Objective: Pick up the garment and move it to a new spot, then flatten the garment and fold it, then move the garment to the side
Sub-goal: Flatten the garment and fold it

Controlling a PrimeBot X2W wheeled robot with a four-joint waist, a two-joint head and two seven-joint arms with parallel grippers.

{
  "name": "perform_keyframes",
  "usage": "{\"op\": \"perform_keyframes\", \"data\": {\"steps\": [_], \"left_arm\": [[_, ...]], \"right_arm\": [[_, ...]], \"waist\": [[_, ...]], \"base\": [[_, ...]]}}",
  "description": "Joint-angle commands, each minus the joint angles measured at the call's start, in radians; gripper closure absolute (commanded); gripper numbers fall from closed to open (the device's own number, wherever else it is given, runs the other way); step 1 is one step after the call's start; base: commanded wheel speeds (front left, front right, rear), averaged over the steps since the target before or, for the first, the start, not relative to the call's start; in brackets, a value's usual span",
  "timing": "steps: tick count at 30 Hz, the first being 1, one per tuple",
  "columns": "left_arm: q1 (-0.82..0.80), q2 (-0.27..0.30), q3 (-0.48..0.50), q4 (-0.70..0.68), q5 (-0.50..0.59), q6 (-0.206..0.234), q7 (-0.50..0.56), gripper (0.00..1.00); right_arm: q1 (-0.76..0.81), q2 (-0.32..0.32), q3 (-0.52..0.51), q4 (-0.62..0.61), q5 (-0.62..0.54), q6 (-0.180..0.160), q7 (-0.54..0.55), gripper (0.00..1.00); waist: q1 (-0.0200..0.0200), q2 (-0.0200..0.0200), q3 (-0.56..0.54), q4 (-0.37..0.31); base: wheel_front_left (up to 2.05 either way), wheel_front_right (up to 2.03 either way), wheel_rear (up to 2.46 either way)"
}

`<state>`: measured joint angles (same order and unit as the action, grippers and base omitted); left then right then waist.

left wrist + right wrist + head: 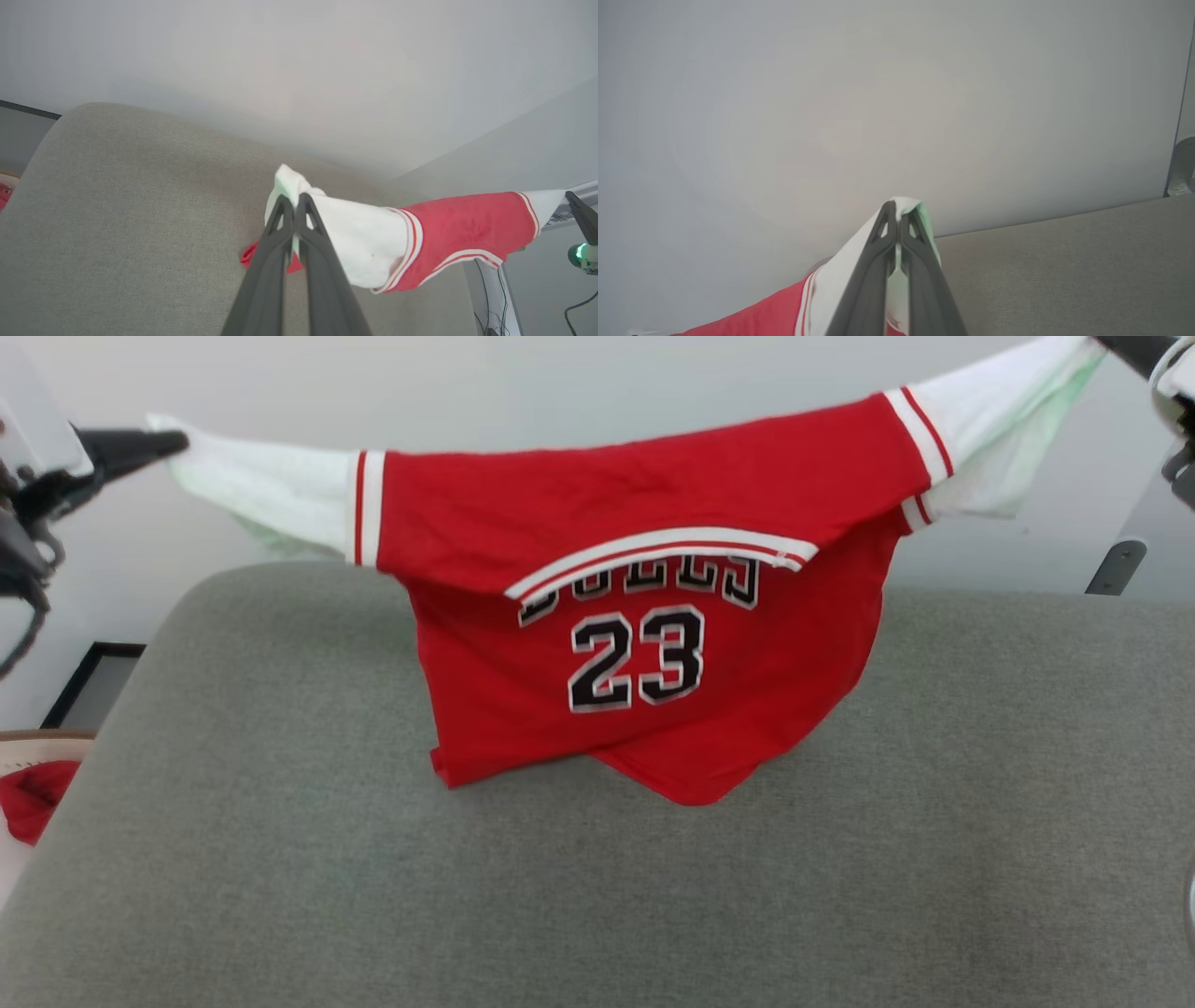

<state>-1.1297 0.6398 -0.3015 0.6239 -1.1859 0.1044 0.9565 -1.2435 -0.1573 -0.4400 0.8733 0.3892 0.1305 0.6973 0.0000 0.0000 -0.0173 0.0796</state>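
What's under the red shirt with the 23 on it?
The grey cushion. The shirt hangs stretched between the left tool and right tool, its bottom edge resting on the cushion. The patch beneath that edge is hidden.

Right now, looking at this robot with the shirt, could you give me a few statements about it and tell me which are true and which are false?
1. Both pairs of jaws are shut on the shirt, one on each white sleeve. True.
2. The shirt lies folded flat on the grey cushion. False: it hangs stretched out between the two arms.
3. The shirt's number reads 32. False: it reads 23.
4. Another red cloth lies beyond the cushion's left edge. True.
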Motion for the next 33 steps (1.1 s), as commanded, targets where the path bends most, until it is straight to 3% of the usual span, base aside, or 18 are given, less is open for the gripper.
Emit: {"op": "perform_keyframes", "data": {"steps": [1, 7, 11, 17, 21, 25, 30, 33], "left_arm": [[-0.019, -0.002, 0.006, -0.007, -0.003, -0.007, -0.006, 1.00], [-0.055, -0.015, -0.008, -0.048, 0.024, -0.023, -0.036, 1.00], [-0.109, -0.041, -0.026, -0.091, 0.071, -0.036, -0.106, 1.00], [-0.256, -0.124, -0.057, -0.083, 0.184, -0.068, -0.309, 1.00], [-0.378, -0.185, -0.060, -0.011, 0.258, -0.112, -0.508, 1.00], [-0.499, -0.240, -0.042, 0.071, 0.298, -0.167, -0.722, 1.00], [-0.599, -0.288, -0.024, 0.128, 0.290, -0.221, -0.900, 1.00], [-0.625, -0.300, -0.029, 0.142, 0.275, -0.233, -0.985, 1.00]], "right_arm": [[-0.020, -0.002, 0.010, -0.019, 0.022, 0.000, 0.005, 1.00], [-0.040, 0.001, 0.028, -0.082, 0.072, 0.000, 0.032, 1.00], [-0.081, 0.007, 0.104, -0.161, 0.081, 0.000, -0.020, 1.00], [-0.162, -0.017, 0.320, -0.225, 0.012, 0.000, -0.326, 1.00], [-0.251, -0.053, 0.428, -0.174, -0.088, 0.000, -0.613, 1.00], [-0.359, -0.086, 0.460, -0.074, -0.202, 0.000, -0.857, 1.00], [-0.468, -0.130, 0.457, -0.003, -0.348, 0.000, -0.957, 1.00], [-0.498, -0.143, 0.458, -0.043, -0.412, 0.000, -0.962, 1.00]], "waist": [[0.0000, 0.0000, 0.003, 0.001], [0.0000, 0.0000, 0.053, 0.007], [0.0000, 0.0000, 0.141, 0.007], [0.0000, 0.0000, 0.310, 0.001], [0.0000, 0.0000, 0.409, -0.001], [0.0000, 0.0000, 0.493, 0.013], [0.0000, 0.0000, 0.604, 0.045], [0.0000, 0.0000, 0.671, 0.064]], "base": [[0.00, 0.00, 0.00], [0.00, 0.00, 0.00], [0.00, 0.00, 0.00], [0.00, 0.00, 0.00], [0.00, 0.00, 0.00], [0.00, 0.00, 0.00], [0.00, 0.00, 0.00], [0.00, 0.00, 0.00]]}}
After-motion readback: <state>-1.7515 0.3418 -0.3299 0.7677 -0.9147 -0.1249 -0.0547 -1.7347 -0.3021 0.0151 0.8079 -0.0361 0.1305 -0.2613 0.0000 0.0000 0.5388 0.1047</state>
